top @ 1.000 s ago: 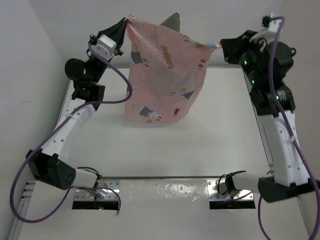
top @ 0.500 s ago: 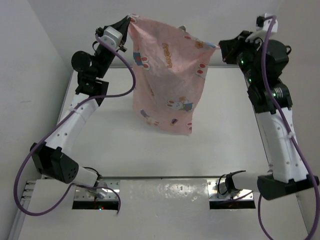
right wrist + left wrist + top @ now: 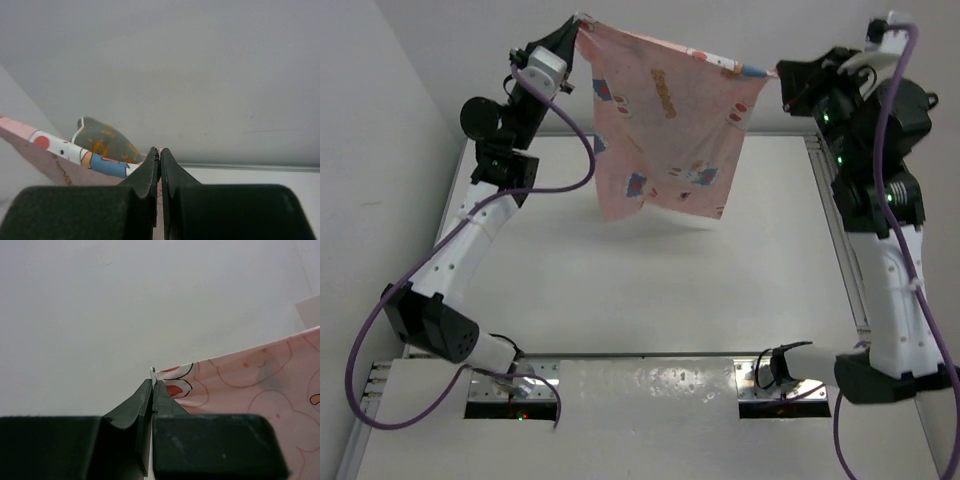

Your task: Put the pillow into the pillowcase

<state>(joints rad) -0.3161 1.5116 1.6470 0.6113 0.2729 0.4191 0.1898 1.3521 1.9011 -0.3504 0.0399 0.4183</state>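
The pink bunny-print pillowcase (image 3: pixel 665 125) hangs in the air, stretched between both arms above the back of the table. My left gripper (image 3: pixel 578 27) is shut on its top left corner, seen as pink fabric (image 3: pixel 240 375) beside the closed left gripper (image 3: pixel 152 384). My right gripper (image 3: pixel 778 75) is shut on the top right corner; the right gripper (image 3: pixel 159 151) pinches the pillowcase edge (image 3: pixel 65 147). A corner of the olive-brown, orange-dotted pillow (image 3: pixel 107 140) sticks up behind that edge in the right wrist view. In the top view the pillowcase hides the pillow.
The white table (image 3: pixel 650 290) has metal rails along its left side (image 3: pixel 455 205) and right side (image 3: pixel 830 215). White walls close in behind and to the left. Purple cables (image 3: pixel 570 175) loop off both arms.
Both grippers have lifted the pillowcase higher and pulled its top edge tauter, the right one moving right. The hanging fabric swung and its lower end rose a little higher.
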